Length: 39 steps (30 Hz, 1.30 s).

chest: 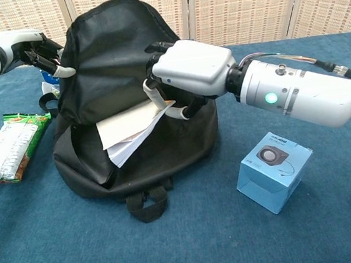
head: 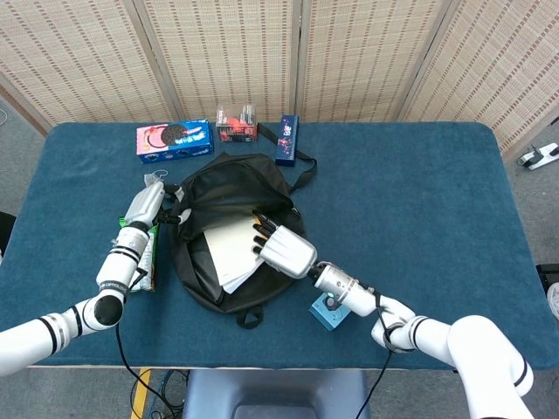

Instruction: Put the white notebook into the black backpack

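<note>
The black backpack (head: pixel 229 188) (chest: pixel 117 56) lies near the table's left middle with its mouth open and its flap raised. The white notebook (head: pixel 231 250) (chest: pixel 132 128) lies partway inside that opening, its pages fanned out at the near edge. My right hand (head: pixel 281 247) (chest: pixel 187 70) grips the notebook's right edge. My left hand (head: pixel 148 199) (chest: pixel 36 50) holds the backpack's upper left edge and keeps the flap up.
A light blue box (head: pixel 329 310) (chest: pixel 274 170) sits right of the backpack, under my right forearm. A green snack pack (head: pixel 141 253) (chest: pixel 7 147) lies to its left. A biscuit box (head: pixel 174 140), a red pack (head: pixel 236 129) and a dark blue box (head: pixel 286 140) line the far edge.
</note>
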Each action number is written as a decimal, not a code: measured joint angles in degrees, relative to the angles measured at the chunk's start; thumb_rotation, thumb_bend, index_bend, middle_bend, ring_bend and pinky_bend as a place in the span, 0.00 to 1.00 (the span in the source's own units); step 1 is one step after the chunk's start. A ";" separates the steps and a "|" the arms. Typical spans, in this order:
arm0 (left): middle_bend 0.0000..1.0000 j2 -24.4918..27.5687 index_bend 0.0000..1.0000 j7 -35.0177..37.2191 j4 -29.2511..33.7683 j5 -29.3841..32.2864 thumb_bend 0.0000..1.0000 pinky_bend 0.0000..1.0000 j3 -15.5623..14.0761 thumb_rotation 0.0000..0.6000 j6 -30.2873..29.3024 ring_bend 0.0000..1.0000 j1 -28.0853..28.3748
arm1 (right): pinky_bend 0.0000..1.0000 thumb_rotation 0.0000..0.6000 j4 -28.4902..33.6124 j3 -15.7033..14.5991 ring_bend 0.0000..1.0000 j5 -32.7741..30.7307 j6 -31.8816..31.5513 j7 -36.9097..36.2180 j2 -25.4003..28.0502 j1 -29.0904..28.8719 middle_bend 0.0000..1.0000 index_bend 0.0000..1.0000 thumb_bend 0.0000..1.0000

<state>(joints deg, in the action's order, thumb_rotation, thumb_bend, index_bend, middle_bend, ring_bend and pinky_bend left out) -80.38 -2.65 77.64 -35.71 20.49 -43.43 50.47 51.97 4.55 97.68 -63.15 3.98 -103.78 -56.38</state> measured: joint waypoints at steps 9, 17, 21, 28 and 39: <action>0.42 0.52 0.79 -0.07 1.21 1.34 0.51 0.15 -0.11 1.00 0.06 0.32 0.28 | 0.00 1.00 -11.91 0.29 0.20 0.13 2.39 2.87 -7.12 -3.61 0.48 0.71 0.58; 0.42 1.17 0.79 -0.57 2.48 2.05 0.51 0.15 -0.69 1.00 -0.52 0.32 0.21 | 0.00 1.00 -20.83 0.13 0.17 0.08 3.58 6.39 -12.90 -6.00 0.44 0.67 0.51; 0.42 1.50 0.78 -0.73 2.99 2.16 0.51 0.15 -0.86 1.00 -0.90 0.32 0.12 | 0.00 1.00 -22.13 0.24 0.13 -0.73 4.06 7.62 -14.11 -6.15 0.38 0.48 0.27; 0.42 1.52 0.75 -1.01 3.21 2.49 0.51 0.15 -1.39 1.00 -0.61 0.32 0.22 | 0.00 1.00 -17.87 0.21 0.00 -2.16 2.87 8.86 -11.91 -4.04 0.10 0.03 0.00; 0.38 2.46 0.62 -2.60 7.08 0.24 0.49 0.15 -3.20 1.00 -1.50 0.32 -0.05 | 0.00 1.00 7.14 0.78 0.00 -4.88 0.49 12.24 3.00 1.20 0.09 0.00 0.00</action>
<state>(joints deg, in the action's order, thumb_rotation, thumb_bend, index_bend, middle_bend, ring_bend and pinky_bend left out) -77.92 -5.25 84.72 -35.47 17.30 -44.93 50.42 59.11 5.33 92.80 -62.66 16.21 -100.79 -55.18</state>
